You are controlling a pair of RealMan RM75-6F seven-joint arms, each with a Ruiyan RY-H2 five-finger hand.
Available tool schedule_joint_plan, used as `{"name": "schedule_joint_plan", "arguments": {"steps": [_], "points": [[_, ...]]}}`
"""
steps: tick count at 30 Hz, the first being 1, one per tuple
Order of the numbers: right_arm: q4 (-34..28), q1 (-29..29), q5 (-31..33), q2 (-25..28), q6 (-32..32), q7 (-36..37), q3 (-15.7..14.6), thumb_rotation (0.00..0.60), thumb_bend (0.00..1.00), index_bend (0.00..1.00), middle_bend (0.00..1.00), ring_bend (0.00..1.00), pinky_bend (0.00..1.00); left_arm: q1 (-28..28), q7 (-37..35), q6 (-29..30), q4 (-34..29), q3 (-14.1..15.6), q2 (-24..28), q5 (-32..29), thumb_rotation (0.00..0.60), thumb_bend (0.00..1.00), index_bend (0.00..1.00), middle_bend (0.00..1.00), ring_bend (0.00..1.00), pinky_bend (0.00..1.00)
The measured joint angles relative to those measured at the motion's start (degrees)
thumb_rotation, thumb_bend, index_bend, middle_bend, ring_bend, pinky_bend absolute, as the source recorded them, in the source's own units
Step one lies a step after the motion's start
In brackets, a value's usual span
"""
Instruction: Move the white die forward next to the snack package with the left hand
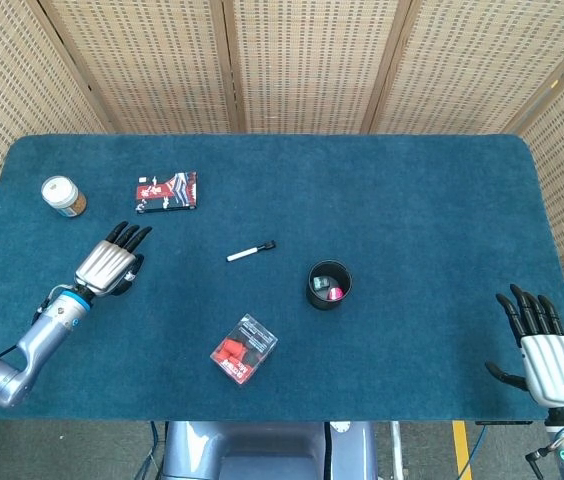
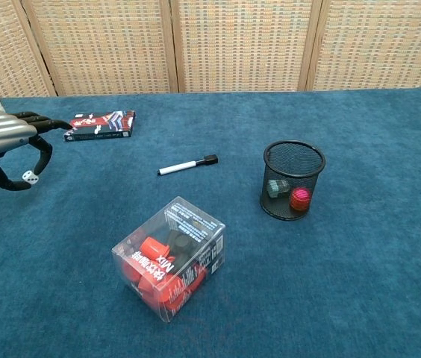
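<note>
Left hand [image 2: 5,142], silver-backed with black fingers, is at the left edge of the chest view, its curled fingers and thumb pinching the small white die [image 2: 28,177] clear of the blue carpeted table [image 2: 375,246]. In the head view this hand [image 1: 109,265] lies below and left of the flat red, white and dark snack package [image 1: 167,191], and the die shows as a small white spot by its thumb. From the chest, the fingertips overlap the snack package's left edge. A round white-lidded jar [image 1: 62,194] stands left of the package. Toward the table centre lie a white marker with a black cap [image 2: 187,165], a black mesh cup [image 2: 292,180] holding small objects, and a clear plastic box of red pieces [image 2: 169,257]. Right hand [image 1: 544,357] rests at the near right corner, fingers spread, holding nothing.
</note>
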Motion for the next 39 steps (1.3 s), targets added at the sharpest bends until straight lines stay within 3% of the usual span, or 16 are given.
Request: {"name": "schedule_joint_plan", "arguments": {"steps": [12,20,26,30,36,39], "points": [[-0.3,-0.1,-0.6,0.4,0.6,0.9,-0.1,0.600,0.16,0.05,0.00,0.00,0.00,-3.4,5.3,0.3,-17.5,-5.9,11.9,-3.0,0.600,0.33,0.68,0.00,0.00,0.00],[-0.4,0.0,-0.8,0.3,0.3,1.0,-0.3,0.600,0.16,0.05,0.00,0.00,0.00,-8.2,12.1,-1.7,-30.0,-13.6,22.1,-8.4,0.600,0.33,0.68,0.00,0.00,0.00],[-0.2,0.1,-0.7,0.3,0.1,1.2,-0.3,0.600,0.16,0.05,0.00,0.00,0.00,-11.7,17.1,-3.7,-35.6,-18.2,25.8,-15.6,0.600,0.33,0.68,0.00,0.00,0.00],[-0.1,0.0,-0.6,0.5,0.2,1.8,-0.2,0.600,0.16,0.05,0.00,0.00,0.00,-12.8,18.9,-4.4,-38.9,-19.1,26.9,-18.5,0.600,0.33,0.68,0.00,0.00,0.00],[0.0,0.0,-0.7,0.4,0.4,1.9,-0.2,0.600,0.16,0.05,0.00,0.00,0.00,-13.5,20.9,-4.5,-40.4,-18.2,27.6,-20.9,0.600,0.31,0.68,0.00,0.00,0.00],[0.0,0.0,-0.8,0.4,0.4,1.9,-0.2,0.600,0.16,0.05,0.00,0.00,0.00,-13.3,20.6,-4.3,-40.4,-17.8,28.0,-21.0,0.600,0.28,0.63,0.00,0.00,0.00]]}}
